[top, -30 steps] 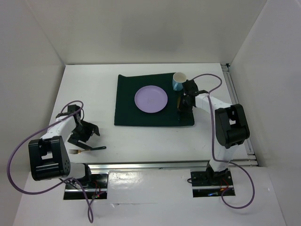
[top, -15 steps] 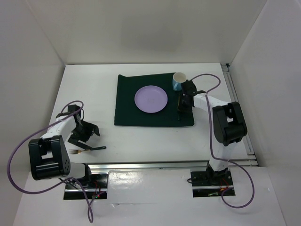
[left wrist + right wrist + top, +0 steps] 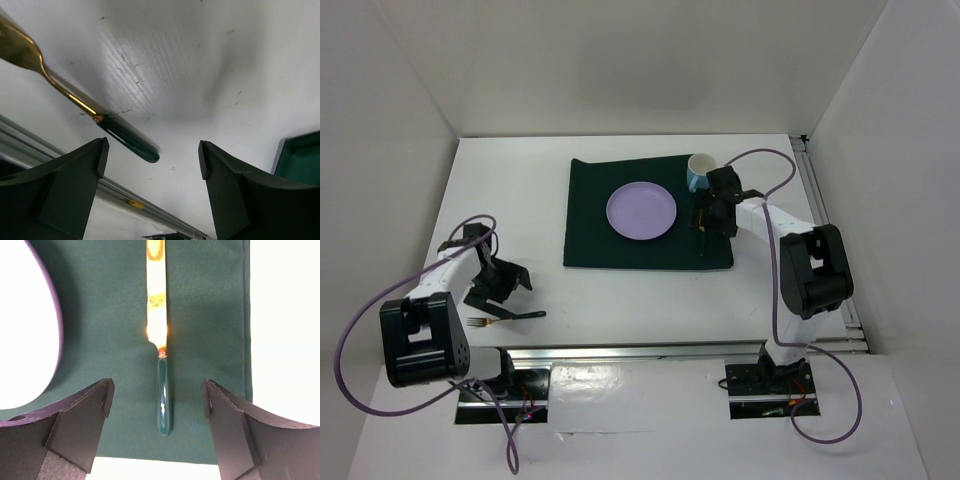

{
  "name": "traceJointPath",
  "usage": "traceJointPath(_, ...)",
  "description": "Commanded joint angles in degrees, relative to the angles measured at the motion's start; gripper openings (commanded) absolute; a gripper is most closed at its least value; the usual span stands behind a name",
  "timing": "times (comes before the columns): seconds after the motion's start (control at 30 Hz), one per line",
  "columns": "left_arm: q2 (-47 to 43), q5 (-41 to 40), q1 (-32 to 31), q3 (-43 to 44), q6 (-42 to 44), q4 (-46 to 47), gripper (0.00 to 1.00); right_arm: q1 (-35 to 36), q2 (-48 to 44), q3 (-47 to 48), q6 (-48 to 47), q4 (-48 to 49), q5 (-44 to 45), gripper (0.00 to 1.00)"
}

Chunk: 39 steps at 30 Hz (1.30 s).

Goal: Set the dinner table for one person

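Observation:
On the white dinner table (image 3: 525,195) lies a dark green mat (image 3: 595,240) with a lilac plate (image 3: 641,211) at its middle. A knife (image 3: 161,390) with a gold blade and dark green handle rests flat on the mat, right of the plate. My right gripper (image 3: 157,400) hovers open over the handle, one finger on each side and neither touching it. A fork (image 3: 127,141) with gold tines and a green handle lies on the bare table near the front left. My left gripper (image 3: 152,160) stands open just beside the handle's end, holding nothing.
A pale cup (image 3: 700,166) stands on the mat's far right corner, close behind my right gripper (image 3: 713,215). A metal rail (image 3: 670,348) runs along the table's near edge, just beyond the fork (image 3: 507,318). White walls enclose the table on three sides.
My right gripper has opened wide and let go of the knife, which now lies on the mat. The left arm and the fork have stayed put.

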Motion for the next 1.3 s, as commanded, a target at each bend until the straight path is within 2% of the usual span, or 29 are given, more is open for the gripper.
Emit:
traceJointPath(0.0, -3.43, -1.03, 0.25, 1.99, -0.63, -3.64, 0.9, 0.4, -4.72, 2.47, 0.35, -2.15, 1.31, 0.83)
traceJointPath(0.2, -8.18, -2.09, 0.25, 0.78, -2.46, -8.2, 0.89, 0.4, -9.29, 2.47, 0.35, -3.91, 1.31, 0.83)
traceJointPath(0.4, -10.03, 1.69, 0.25, -3.98, -5.63, -5.58, 0.8, 0.4, -12.2, 3.0, 0.35, -4.97, -0.88, 0.83)
traceJointPath(0.7, -4.15, 1.87, 0.25, -6.97, -8.8, 0.48, 0.78, 0.4, -16.94, 3.0, -0.88, -7.17, -0.88, 0.83)
traceJointPath(0.8, -1.43, 0.82, 0.25, -7.58, -9.33, 1.1, 0.72, 0.4, -17.47, 3.0, -0.88, -8.3, -0.27, 0.83)
traceJointPath(0.87, -0.11, 0.81, 0.25, -8.19, -9.33, 2.5, 0.65, 0.4, -18.0, 2.48, -0.88, -8.31, 0.26, 0.83)
traceJointPath(0.9, 0.42, 0.81, 0.25, -8.2, -9.33, 2.51, 0.57, 0.4, -18.0, 2.47, -0.88, -8.31, 0.26, 0.83)
traceJointPath(0.93, 0.95, 0.81, 0.25, -8.2, -9.33, 2.51, 0.41, 0.4, -18.0, 2.47, -0.88, -8.83, 0.78, 0.83)
traceJointPath(1.03, 0.34, -2.6, 0.25, -4.52, -8.02, 0.76, 0.2, 0.4, -18.53, 3.0, -0.88, -9.45, 0.79, 0.83)
traceJointPath(1.07, -0.53, -4.88, 0.25, -2.6, -5.23, 0.14, 0.05, 0.4, -18.53, 3.0, -1.41, -9.45, 1.31, 0.83)
traceJointPath(1.1, -0.54, -5.42, 0.25, 1.6, -2.68, 0.83, 0.0, 0.4, -19.05, 3.7, -1.41, -10.15, 1.31, 0.83)
traceJointPath(1.17, -0.54, -5.43, -0.79, 7.24, 4.08, 1.81, 0.0, 0.4, -19.66, 3.7, -1.41, -10.68, 1.31, 0.83)
traceJointPath(1.2, 2.24, -6.91, -3.15, 14.4, 9.77, 0.85, 0.0, 0.4, -19.67, 4.31, -1.41, -11.2, 1.31, 0.83)
traceJointPath(1.27, 5.5, -10.24, -6.67, 21.82, 16.64, -1.43, 0.0, 0.4, -20.2, 4.85, -1.41, -11.21, 1.31, 0.83)
